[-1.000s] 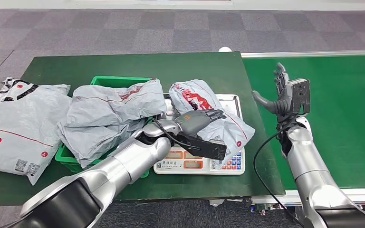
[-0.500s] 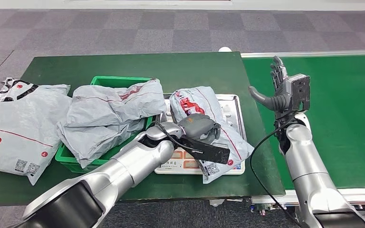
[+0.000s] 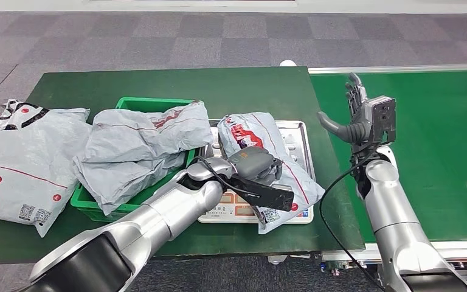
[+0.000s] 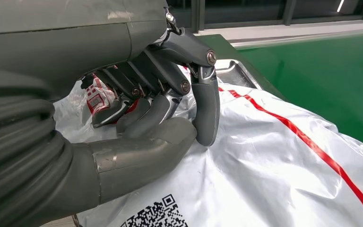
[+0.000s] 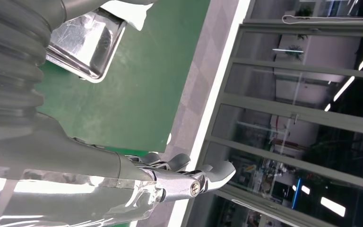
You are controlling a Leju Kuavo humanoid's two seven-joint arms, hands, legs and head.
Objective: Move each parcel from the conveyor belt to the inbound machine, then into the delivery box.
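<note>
Left of the left hand (image 3: 256,163), a green crate (image 3: 135,103) holds grey mailers ready for delivery. The left hand's fingers (image 4: 203,109) curl around the grey parcel (image 3: 267,152), bunching its film for lifting; beneath it lies the weighing scale (image 3: 298,131). Right hand (image 3: 357,117) hovers above the conveyor belt (image 3: 438,134), fingers spread, holding nothing.

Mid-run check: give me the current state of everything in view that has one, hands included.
Left hand: fingers curled, gripping the parcel on the scale.
Right hand: raised over the conveyor belt, fingers apart, holding nothing.
Parcel on scale: crumpled, hanging over the scale's front edge.
Scale: tray mostly covered.
Green box: holds a crumpled parcel.
Parcel at table's left: lying flat.
</note>
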